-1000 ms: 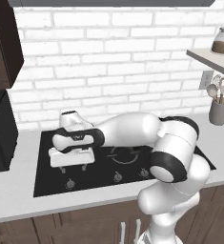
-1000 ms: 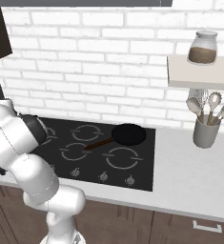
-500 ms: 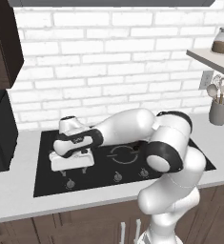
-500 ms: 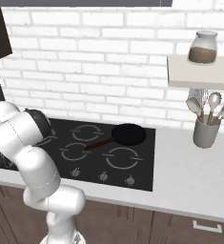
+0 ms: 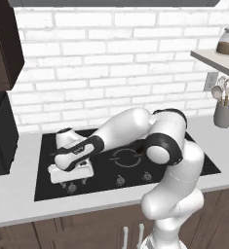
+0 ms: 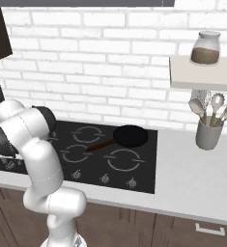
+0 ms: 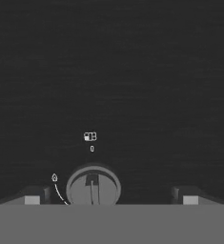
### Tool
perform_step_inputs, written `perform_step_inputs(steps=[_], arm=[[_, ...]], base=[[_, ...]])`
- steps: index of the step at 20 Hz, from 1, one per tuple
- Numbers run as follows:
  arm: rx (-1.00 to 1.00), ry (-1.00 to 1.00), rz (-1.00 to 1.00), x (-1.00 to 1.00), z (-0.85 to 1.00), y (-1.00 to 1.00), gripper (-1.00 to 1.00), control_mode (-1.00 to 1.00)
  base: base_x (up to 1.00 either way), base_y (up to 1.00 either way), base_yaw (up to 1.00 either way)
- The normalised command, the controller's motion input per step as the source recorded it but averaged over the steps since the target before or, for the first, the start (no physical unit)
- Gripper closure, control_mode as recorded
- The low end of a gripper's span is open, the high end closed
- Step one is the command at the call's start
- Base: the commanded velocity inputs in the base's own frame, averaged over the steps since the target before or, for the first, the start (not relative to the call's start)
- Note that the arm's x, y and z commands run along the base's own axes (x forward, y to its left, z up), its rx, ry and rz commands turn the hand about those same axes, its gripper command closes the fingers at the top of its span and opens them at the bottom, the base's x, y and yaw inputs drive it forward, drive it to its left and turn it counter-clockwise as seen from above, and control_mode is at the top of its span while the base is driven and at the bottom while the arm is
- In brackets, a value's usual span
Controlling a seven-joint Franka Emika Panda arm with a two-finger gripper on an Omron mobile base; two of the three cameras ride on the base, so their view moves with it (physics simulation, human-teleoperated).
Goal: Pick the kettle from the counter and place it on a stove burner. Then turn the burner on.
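Dropping forward and down since a second ago, from the back-left rings to the front-left edge of the stove (image 5: 200,161). Reads as the switch-on step, with the placing apparently done. Hovering now, the gripper (image 7: 111,196), jaws spread wide, with a silver knob (image 7: 93,188) between the tips, nearer the left one, untouched. Reaching low and far left, the arm (image 5: 123,130) bent across the cooktop. Cannot place the kettle; only a black pan shows on the stove.
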Motion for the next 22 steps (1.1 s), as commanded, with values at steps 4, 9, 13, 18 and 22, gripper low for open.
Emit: perform_step_inputs(steps=[4, 9, 13, 18, 22], arm=[[0.0, 0.0, 0.0, 0.0, 0.0, 0.09, -1.0, -1.0], [0.0, 0.0, 0.0, 0.0, -0.07, 0.01, -1.0, -1.0], [0.0, 0.0, 0.0, 0.0, -0.2, 0.0, -1.0, -1.0], [0.0, 0.0, 0.0, -0.11, -0.22, 0.0, -1.0, -1.0], [0.0, 0.0, 0.0, -0.04, -0.21, 0.0, -1.0, -1.0]], base=[[0.0, 0.0, 0.0], [0.0, 0.0, 0.0], [0.0, 0.0, 0.0], [0.0, 0.0, 0.0], [0.0, 0.0, 0.0]])
